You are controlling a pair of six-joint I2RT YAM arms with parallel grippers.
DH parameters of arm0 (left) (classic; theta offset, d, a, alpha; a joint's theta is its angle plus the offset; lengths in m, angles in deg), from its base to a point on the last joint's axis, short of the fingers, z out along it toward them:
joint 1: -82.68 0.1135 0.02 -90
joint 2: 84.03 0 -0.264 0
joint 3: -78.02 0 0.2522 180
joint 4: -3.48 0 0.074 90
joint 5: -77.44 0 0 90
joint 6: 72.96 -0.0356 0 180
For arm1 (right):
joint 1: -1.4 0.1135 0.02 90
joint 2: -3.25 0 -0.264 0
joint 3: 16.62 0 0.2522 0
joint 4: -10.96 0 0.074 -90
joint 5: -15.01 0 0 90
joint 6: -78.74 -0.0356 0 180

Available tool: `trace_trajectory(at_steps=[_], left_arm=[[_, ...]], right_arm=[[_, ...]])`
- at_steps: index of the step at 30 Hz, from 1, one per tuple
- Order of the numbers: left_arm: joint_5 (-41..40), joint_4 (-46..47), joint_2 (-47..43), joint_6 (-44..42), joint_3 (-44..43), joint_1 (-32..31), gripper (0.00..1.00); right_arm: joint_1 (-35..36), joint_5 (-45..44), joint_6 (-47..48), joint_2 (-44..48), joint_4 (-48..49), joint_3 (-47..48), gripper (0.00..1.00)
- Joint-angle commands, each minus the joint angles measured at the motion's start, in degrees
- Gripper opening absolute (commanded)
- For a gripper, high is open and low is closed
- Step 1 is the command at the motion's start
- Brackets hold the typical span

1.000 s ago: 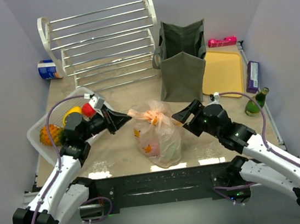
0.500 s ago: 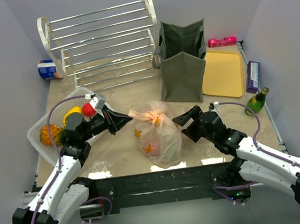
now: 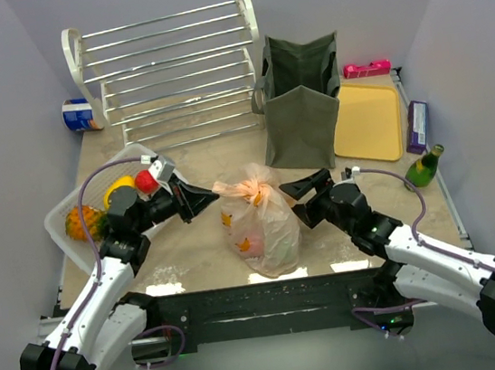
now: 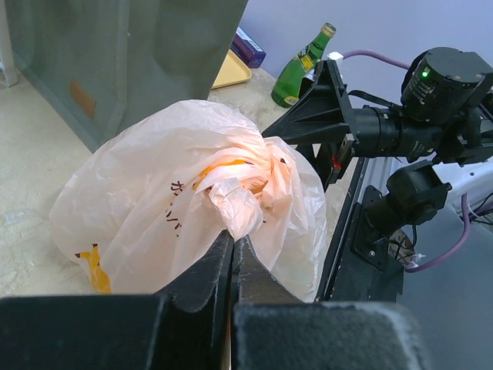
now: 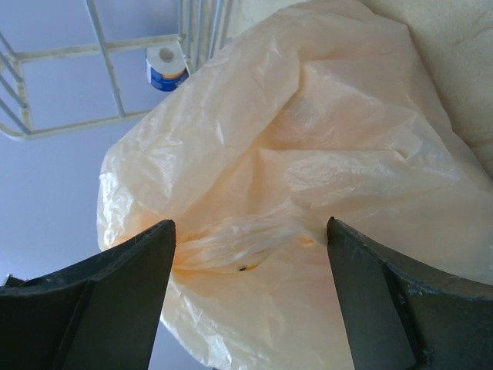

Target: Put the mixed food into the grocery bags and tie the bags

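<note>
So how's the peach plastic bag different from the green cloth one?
The peach plastic bag is thin and translucent; the green cloth bag is opaque and boxy. The peach bag's top is bunched and pinched by the left gripper; the green bag stands open, untouched. Both sit on the table.

You couldn't tell what filled the peach bag [image 3: 259,227]; at its 9 o'clock, your left arm [image 3: 87,302] hid part of the white tray [image 3: 53,229].

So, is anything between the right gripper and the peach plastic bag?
Nothing visible does. The right gripper is open and faces the plastic bag directly; its wrist view shows only the bag ahead of the fingers. The left gripper is shut on the bag's twisted top from the other side.
</note>
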Motion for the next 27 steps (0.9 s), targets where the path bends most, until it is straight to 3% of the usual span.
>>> trace_trajectory(at_steps=[1, 6, 9, 10, 12, 13, 16, 23, 27], left_arm=[[1.4, 3.0, -0.4, -0.3, 0.3, -0.5, 0.0], [1.3, 3.1, -0.4, -0.3, 0.4, -0.8, 0.0], [1.3, 3.2, -0.5, -0.4, 0.3, -0.8, 0.0], [1.3, 3.2, -0.4, -0.3, 0.3, -0.8, 0.0], [0.4, 3.0, -0.8, -0.3, 0.4, -0.8, 0.0], [-0.3, 2.9, -1.0, -0.2, 0.6, -0.8, 0.0], [-5.7, 4.1, -2.9, 2.0, 2.7, -0.8, 0.0], [-21.7, 9.4, -6.1, 8.8, 4.2, -0.8, 0.0], [-25.3, 10.6, -4.7, 10.5, 6.0, -0.5, 0.0]], right_arm=[[0.0, 0.6, -2.2, -2.2, 5.4, 0.0, 0.82], [0.0, 1.5, -2.6, -4.8, 7.7, 0.7, 0.82], [0.1, 1.1, -2.2, -5.5, 8.5, 1.7, 0.77], [0.1, 0.9, -2.2, -5.5, 9.0, 1.9, 0.62], [0.0, 0.1, -2.6, -5.2, 9.6, 1.8, 0.46], [0.0, -0.2, -2.6, -5.2, 9.6, 1.8, 0.3], [-0.1, -2.6, -2.2, -3.9, 7.6, 2.2, 0.0], [0.0, -15.6, 11.6, 2.8, -1.9, 7.7, 0.0], [-2.2, -21.0, 17.3, 7.2, -7.3, 7.0, 0.0]])
